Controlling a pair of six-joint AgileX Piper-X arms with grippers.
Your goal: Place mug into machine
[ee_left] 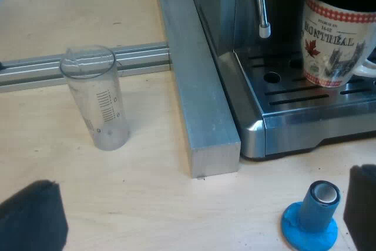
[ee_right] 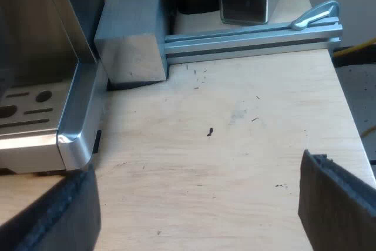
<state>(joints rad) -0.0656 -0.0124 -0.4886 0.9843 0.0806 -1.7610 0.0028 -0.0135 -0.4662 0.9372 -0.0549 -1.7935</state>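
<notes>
A white mug [ee_left: 335, 39] with red trim, a maple leaf and "MONTREAL" lettering stands upright on the espresso machine's drip tray [ee_left: 305, 101], beside the steam wand [ee_left: 261, 4]. My left gripper [ee_left: 202, 218] hangs open over the wooden table in front of the machine, its fingers [ee_left: 32, 216] wide apart with nothing between them. My right gripper [ee_right: 200, 204] is open too, above bare wood by the machine's corner [ee_right: 70, 139], and holds nothing.
A clear measuring glass [ee_left: 97, 98] stands on the table near an aluminium bar [ee_left: 200, 98] that runs along the machine's side. A blue tamper [ee_left: 314, 216] sits close to my left gripper's finger. More aluminium rails [ee_right: 252, 36] and a metal block [ee_right: 132, 39] lie beyond the right gripper.
</notes>
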